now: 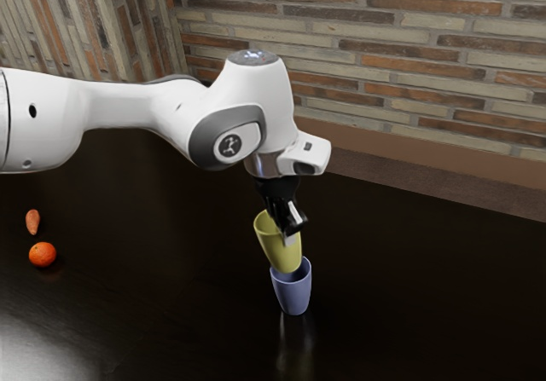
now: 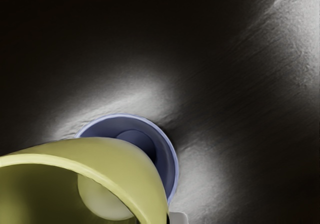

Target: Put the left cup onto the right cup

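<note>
A pale yellow-green cup [image 1: 277, 245], smooth, plain and tapering toward its base, hangs from my jaws. They are nearly closed, pinching its rim with one finger inside the cup and one outside. The cup leans, with its open top tipped toward the exterior view's left. Its narrow base dips into the mouth of a shorter blue cup [image 1: 293, 291], which stands upright on the dark, glossy tabletop [image 1: 426, 304]. From my wrist, I look down into the yellow-green cup at its pale round bottom, and part of the blue cup's rim and inner floor shows just past it. My white arm [image 1: 128, 112] comes in from the exterior view's left, bends at the wrist and points the jaws nearly straight down. There are two cups. Well apart from them, near the exterior view's left edge, lie two small orange things: a round fruit [image 1: 43, 254] and a longer piece [image 1: 32, 221] just behind it. A brick wall [image 1: 384, 40] stands behind.
</note>
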Controlling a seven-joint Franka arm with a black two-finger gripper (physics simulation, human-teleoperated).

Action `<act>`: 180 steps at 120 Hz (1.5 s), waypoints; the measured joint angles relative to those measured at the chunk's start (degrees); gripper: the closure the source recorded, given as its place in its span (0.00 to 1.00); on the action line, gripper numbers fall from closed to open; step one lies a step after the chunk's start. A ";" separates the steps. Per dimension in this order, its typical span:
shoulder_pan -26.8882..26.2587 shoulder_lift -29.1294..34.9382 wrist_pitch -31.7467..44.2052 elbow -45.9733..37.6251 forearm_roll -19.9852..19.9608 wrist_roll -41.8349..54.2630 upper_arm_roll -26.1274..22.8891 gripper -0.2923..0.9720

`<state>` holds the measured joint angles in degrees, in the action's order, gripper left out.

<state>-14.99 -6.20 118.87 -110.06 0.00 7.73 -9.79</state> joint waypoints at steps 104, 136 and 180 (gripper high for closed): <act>-0.41 -3.07 1.03 0.10 -0.27 0.00 -0.14 0.57; -0.19 -1.21 0.95 0.75 -0.39 0.35 -0.14 0.34; 7.68 1.40 -15.31 17.61 -2.33 0.66 2.18 0.27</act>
<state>-7.31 -4.80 103.56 -92.45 -2.33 8.38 -7.61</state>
